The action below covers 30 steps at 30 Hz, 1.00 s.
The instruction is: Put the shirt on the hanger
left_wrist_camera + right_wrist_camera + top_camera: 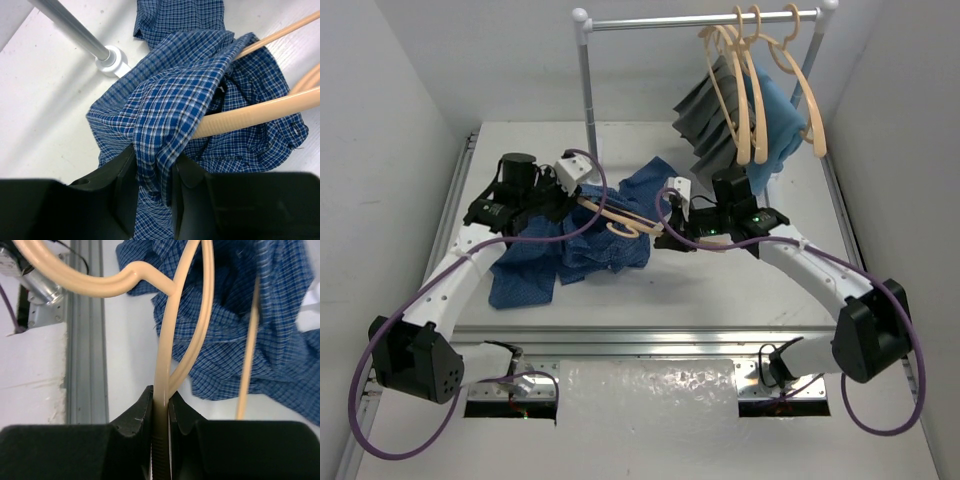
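The blue checked shirt [570, 245] lies bunched on the table between the arms. My left gripper [582, 192] is shut on a fold of the shirt [165, 110], lifting it over one arm of the tan wooden hanger [250, 114]. My right gripper [667, 232] is shut on the other arm of the hanger [162, 365], holding it level above the table. The hanger [615, 215] spans between the two grippers, its far end poked into the cloth. Its hook [85, 282] curves off toward the table's front rail.
A clothes rail [700, 20] on a grey post [588, 95] stands at the back, its foot [112, 60] close to the shirt. Three more tan hangers [750, 80] hang there with a dark grey cloth [705, 120] and a teal cloth [782, 125].
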{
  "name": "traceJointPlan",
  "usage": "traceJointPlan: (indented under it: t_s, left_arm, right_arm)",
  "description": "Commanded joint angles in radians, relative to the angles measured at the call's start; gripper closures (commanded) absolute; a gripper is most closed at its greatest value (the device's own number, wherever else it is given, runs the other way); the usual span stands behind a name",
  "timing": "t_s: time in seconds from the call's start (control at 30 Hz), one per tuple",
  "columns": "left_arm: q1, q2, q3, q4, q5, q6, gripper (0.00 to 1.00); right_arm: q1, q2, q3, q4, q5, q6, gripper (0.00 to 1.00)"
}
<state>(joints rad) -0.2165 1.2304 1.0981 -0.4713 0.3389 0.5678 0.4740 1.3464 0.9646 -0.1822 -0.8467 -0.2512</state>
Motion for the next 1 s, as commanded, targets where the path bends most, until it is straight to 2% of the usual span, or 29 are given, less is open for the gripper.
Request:
traceJointPlan:
  t_s: [0.0, 0.17, 0.33, 0.5, 0.67, 0.87, 0.97]
  left_arm:
    - [-0.009, -0.017, 0.032, 0.057, 0.069, 0.003, 0.74]
    - [-0.006, -0.02, 0.032, 0.094, -0.015, -0.003, 0.74]
    - [-0.001, -0.012, 0.036, 0.135, -0.075, -0.029, 0.74]
    - [0.002, 0.015, 0.052, 0.146, -0.098, -0.057, 0.73]
    - [0.0, 0.044, 0.075, 0.195, -0.081, -0.066, 0.72]
    - [-0.014, 0.09, 0.117, 0.192, 0.029, -0.06, 0.69]
    - [-0.018, 0.089, 0.105, 0.154, 0.092, -0.028, 0.8]
  right_arm:
    - [0.018, 0.046, 0.078, 0.0, -0.104, -0.025, 1.0]
    - [0.018, 0.046, 0.097, -0.054, -0.023, -0.028, 1.0]
    - [-0.009, 0.023, 0.066, -0.008, 0.156, 0.073, 1.0]
    - [-0.066, 0.031, 0.088, -0.052, 0.166, 0.103, 1.0]
    - [-0.022, 0.02, 0.098, -0.108, 0.066, 0.04, 1.0]
    - [0.02, 0.019, 0.132, -0.186, 0.015, 0.02, 1.0]
    - [0.026, 0.008, 0.118, -0.16, 0.018, 0.047, 1.0]
